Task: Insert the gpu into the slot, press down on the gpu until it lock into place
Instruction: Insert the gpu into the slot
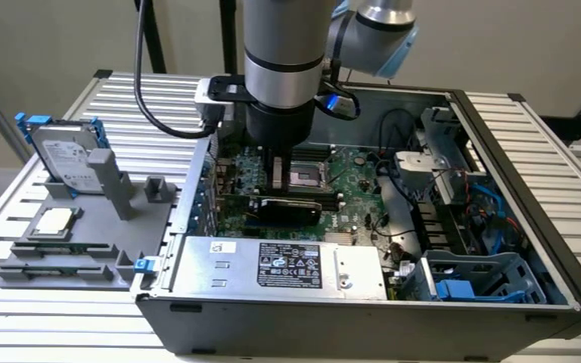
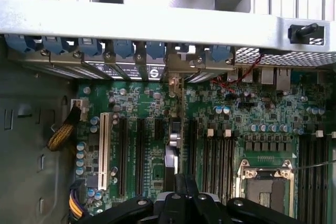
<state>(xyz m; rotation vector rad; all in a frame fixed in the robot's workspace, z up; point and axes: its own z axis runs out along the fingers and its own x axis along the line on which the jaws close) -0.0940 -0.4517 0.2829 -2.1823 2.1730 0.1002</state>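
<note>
Closest to the lens sits my gripper [image 2: 182, 184], directly over the top edge of the gpu [image 2: 174, 142]. It is shut, not clamped on the card; whether it is bearing on it, I cannot tell. The card stands on edge near the CPU socket [image 2: 265, 184], with the black memory strips [image 2: 215, 156] between them and its far end reaching the rear brackets [image 2: 126, 51]. I judge this upright stance keeps it aligned with the slot hidden underneath, so a push goes straight down.
</note>
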